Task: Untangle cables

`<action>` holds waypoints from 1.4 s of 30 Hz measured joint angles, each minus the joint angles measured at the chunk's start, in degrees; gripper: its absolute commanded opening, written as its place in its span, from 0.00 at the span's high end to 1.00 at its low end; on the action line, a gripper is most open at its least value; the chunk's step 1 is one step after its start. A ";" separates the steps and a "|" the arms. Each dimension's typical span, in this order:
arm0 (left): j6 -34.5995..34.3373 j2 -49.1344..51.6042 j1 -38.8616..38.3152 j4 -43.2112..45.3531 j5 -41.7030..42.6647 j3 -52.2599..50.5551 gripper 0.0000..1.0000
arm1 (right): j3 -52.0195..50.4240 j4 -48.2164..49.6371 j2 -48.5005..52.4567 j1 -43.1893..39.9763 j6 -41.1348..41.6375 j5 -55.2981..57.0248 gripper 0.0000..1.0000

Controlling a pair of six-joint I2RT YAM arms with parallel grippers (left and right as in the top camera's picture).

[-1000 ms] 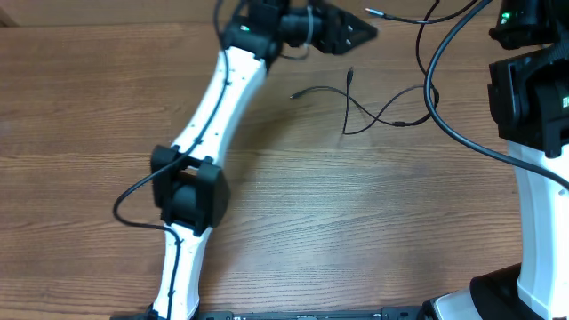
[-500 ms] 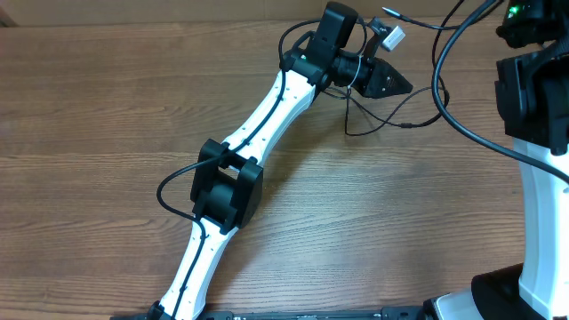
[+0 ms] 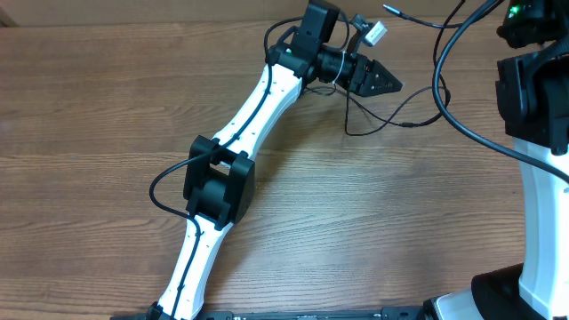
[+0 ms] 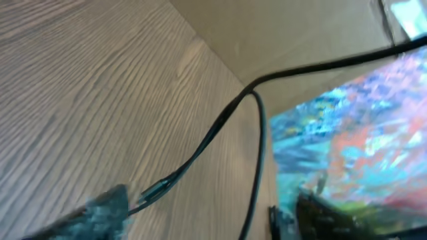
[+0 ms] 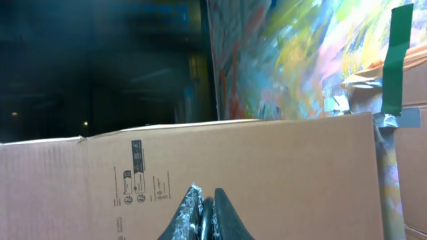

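Observation:
Thin black cables (image 3: 394,118) lie loosely crossed on the wooden table (image 3: 107,116) at the back, right of centre. Another thin cord with a silver tip (image 3: 398,11) runs along the back edge toward the right arm. My left gripper (image 3: 384,83) is well above the crossed cables. In the left wrist view it (image 4: 207,217) is open, with one cable (image 4: 220,127) passing between the fingers and a small plug (image 4: 160,189) next to the left finger. My right gripper (image 5: 207,200) is raised and shut on a thin black cord, facing a cardboard box.
The right arm (image 3: 533,98) stands at the right edge, with its thicker black wire (image 3: 444,116) looping down beside the cables. A cardboard box (image 5: 267,167) and a colourful backdrop (image 5: 287,60) stand behind the table. The left arm's white links (image 3: 240,133) cross the table diagonally.
My left arm swung right and down from the back edge over the crossed cables, covering their left end, then drew back slightly. The right arm has moved slightly right.

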 measured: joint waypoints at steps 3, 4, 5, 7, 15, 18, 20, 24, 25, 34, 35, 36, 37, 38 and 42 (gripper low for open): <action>0.13 0.00 -0.79 -0.24 0.31 0.02 0.30 | 0.00 -0.31 0.00 0.00 0.02 -0.02 0.96; 0.52 0.00 -1.18 -0.24 0.42 0.02 0.30 | 0.00 -0.39 0.00 0.00 0.04 -0.02 0.96; 0.63 0.00 -1.55 -0.35 0.46 0.02 0.30 | 0.00 -0.39 0.00 0.00 0.00 0.00 0.96; 0.79 0.00 -2.43 -0.83 0.31 0.02 0.32 | 0.00 -0.37 0.00 0.00 0.02 -0.02 0.96; 4.46 0.00 -5.03 -3.43 -2.14 0.02 0.96 | 0.00 -0.81 0.00 0.00 0.02 0.00 0.96; 6.32 0.00 -5.25 -5.07 -3.52 0.02 0.95 | 0.00 -1.01 0.00 0.00 0.00 0.00 0.96; 6.73 0.00 -4.87 -5.97 -4.07 0.02 0.96 | 0.00 -1.07 0.00 0.00 0.00 0.20 0.96; 7.58 0.00 -1.99 -12.33 -5.29 0.02 0.96 | 0.00 -1.07 0.00 -0.15 0.02 1.97 0.96; 8.35 0.00 -0.07 -16.17 -5.81 0.11 0.96 | 0.00 -1.44 0.00 -0.76 0.07 2.38 0.96; 22.03 -2.95 19.96 -39.30 -10.64 0.11 0.96 | 0.00 -2.82 0.00 -13.31 0.72 3.37 0.96; 22.97 -4.02 21.42 -39.80 -11.56 0.11 0.96 | 0.00 -2.80 0.00 -14.56 0.74 3.13 0.96; 23.61 -5.05 22.29 -40.00 -12.15 0.11 0.96 | 0.00 -2.82 0.00 -15.65 0.74 2.71 0.96; 24.17 -6.01 22.75 -40.04 -12.55 0.11 0.96 | 0.00 -2.89 0.00 -16.72 0.79 2.01 0.96; 24.48 -7.17 22.88 -40.09 -12.98 0.13 0.96 | 0.00 -2.95 0.00 -17.42 0.79 1.38 0.96; 24.68 -9.57 20.83 -40.06 -13.33 0.22 0.96 | 0.00 -2.25 0.02 -19.96 0.94 -1.46 0.96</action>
